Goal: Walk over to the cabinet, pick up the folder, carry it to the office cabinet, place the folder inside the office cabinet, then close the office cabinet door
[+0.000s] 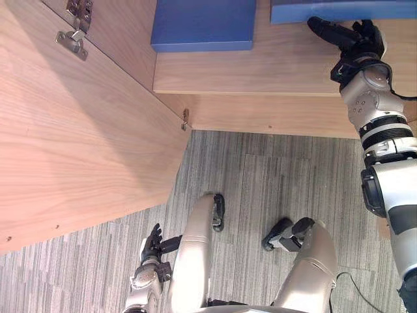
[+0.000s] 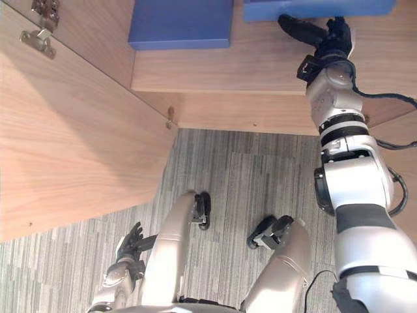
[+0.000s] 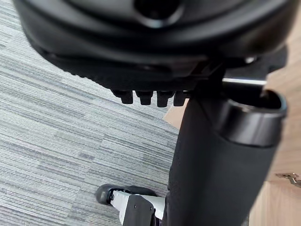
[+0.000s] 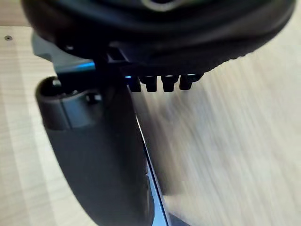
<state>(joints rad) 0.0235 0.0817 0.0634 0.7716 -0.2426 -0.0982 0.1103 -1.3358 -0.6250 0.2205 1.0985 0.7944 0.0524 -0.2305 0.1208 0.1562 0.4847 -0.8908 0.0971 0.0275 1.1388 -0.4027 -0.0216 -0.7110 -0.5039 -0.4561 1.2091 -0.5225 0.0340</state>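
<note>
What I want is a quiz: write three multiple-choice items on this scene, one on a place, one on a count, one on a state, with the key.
1. Where is the right hand?
A. On a chair back
B. At the front edge of the right-hand blue folder
C. Down on the carpet

2. How many blue folders lie on the shelf?
A. One
B. Two
C. Four

3. How does the cabinet door stand?
A. Shut
B. Taken off
C. Swung open

Key:
1 B: the hand is at that folder's edge, while the left hand hangs low with relaxed fingers.
2 B: the other folder lies further left on the same shelf.
3 C: the door angles out at the left and the shelf is in plain view.
</note>
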